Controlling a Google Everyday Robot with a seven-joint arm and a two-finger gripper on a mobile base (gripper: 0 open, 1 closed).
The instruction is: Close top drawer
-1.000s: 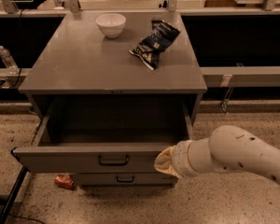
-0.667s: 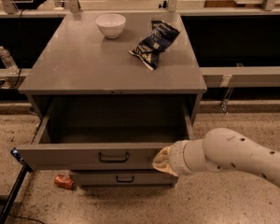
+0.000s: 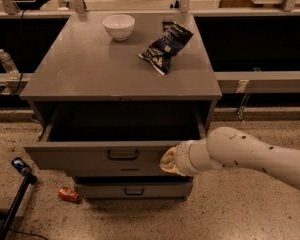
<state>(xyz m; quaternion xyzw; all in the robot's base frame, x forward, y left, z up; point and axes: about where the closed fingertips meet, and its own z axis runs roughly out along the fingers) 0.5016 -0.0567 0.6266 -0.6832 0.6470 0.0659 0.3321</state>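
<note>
The top drawer [image 3: 90, 156] of the grey cabinet is pulled out toward me, its inside dark. Its flat grey front panel carries a dark rectangular pull handle [image 3: 123, 155] at the middle. My white arm comes in from the right, and the gripper [image 3: 167, 160] sits against the right part of the drawer's front panel, to the right of the handle. The fingers show at the tip of the wrist.
On the cabinet top [image 3: 90, 74] stand a white bowl [image 3: 118, 26] and a dark chip bag [image 3: 167, 45]. A lower drawer [image 3: 132, 190] sits below. A small red can [image 3: 68, 194] lies on the floor at left, next to a black pole [image 3: 12, 204]. A water bottle [image 3: 7, 64] stands at left.
The gripper has moved left along the drawer front, closer to the handle. The drawer looks slightly less extended than before.
</note>
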